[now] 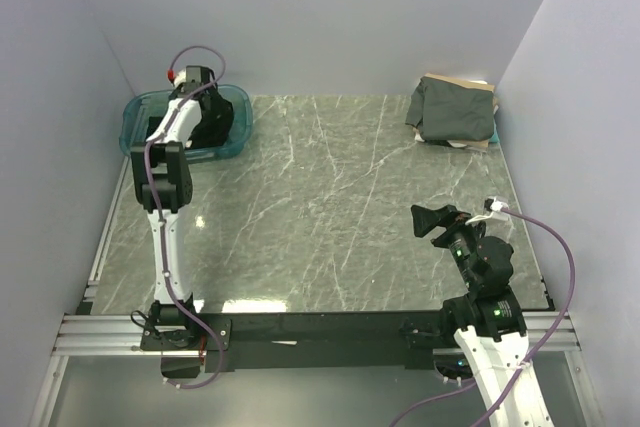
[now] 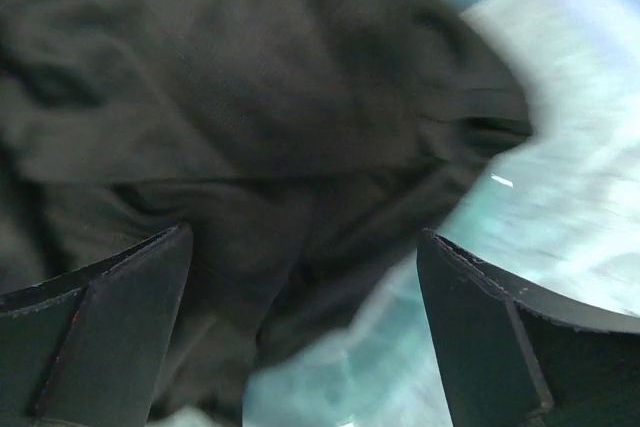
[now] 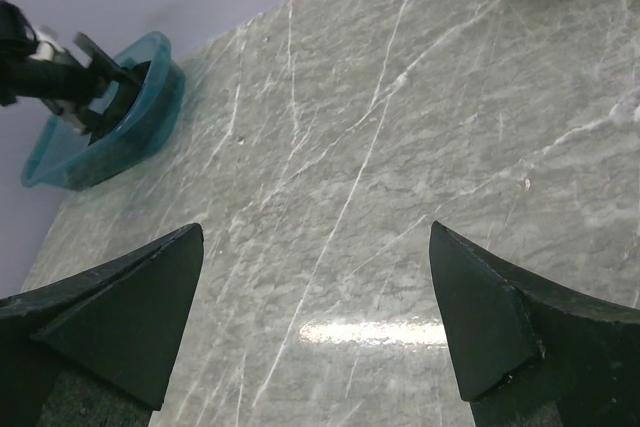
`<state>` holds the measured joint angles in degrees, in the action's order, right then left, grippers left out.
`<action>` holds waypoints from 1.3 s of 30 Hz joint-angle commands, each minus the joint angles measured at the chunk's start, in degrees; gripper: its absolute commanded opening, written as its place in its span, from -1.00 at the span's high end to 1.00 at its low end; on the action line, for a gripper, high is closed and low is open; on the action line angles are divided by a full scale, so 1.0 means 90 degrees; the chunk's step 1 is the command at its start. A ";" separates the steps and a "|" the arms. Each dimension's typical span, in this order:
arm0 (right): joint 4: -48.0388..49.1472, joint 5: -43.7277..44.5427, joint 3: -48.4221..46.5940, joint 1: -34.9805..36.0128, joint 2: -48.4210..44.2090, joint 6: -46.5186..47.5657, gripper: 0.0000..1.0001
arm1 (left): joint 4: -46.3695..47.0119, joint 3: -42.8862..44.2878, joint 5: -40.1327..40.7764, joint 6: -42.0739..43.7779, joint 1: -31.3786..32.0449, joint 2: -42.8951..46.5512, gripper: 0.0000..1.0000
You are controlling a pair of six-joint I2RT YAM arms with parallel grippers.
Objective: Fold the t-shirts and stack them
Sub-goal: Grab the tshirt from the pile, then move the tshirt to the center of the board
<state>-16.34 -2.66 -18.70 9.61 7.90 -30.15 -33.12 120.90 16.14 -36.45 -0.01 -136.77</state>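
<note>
A crumpled black t-shirt (image 2: 250, 117) lies in the translucent teal bin (image 1: 146, 110) at the back left. My left gripper (image 2: 305, 277) is open just above the shirt, jaws wide apart and holding nothing; in the top view it (image 1: 208, 107) reaches down into the bin. A folded stack with a dark grey-green t-shirt (image 1: 452, 110) on top, tan and white cloth under it, sits at the back right corner. My right gripper (image 1: 432, 221) hovers open and empty over the marble table (image 1: 320, 207) at the front right; in its wrist view (image 3: 316, 277) only bare table lies between the jaws.
White walls close in the table on the left, back and right. The bin also shows in the right wrist view (image 3: 140, 117) with the left arm (image 3: 50, 77) reaching into it. A black rail (image 1: 320, 327) runs along the near edge.
</note>
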 commanded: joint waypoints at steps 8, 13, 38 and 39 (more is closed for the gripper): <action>0.0282 0.0109 -0.0042 0.0027 0.0069 0.0128 -1.00 | -0.0079 0.0384 -0.0640 0.0319 -0.0272 -0.0935 -0.76; 0.0263 0.0139 -0.0071 0.0036 0.0157 0.0137 -0.99 | -0.0041 0.0551 -0.0924 0.0378 -0.0272 -0.0732 0.97; 0.0233 0.0236 0.0017 0.0036 -0.0145 0.0098 -0.99 | 0.1765 -0.1147 -0.2399 0.0514 0.0957 0.5643 0.99; 0.0204 0.0236 -0.0002 0.0036 -0.0145 0.0098 -0.99 | 0.1882 -0.1206 -0.2370 0.0563 0.1316 0.5810 0.99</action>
<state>-16.08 -1.50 -18.68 9.63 7.35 -29.95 -19.42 110.87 -2.11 -33.56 6.37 -87.88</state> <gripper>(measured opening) 0.994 0.029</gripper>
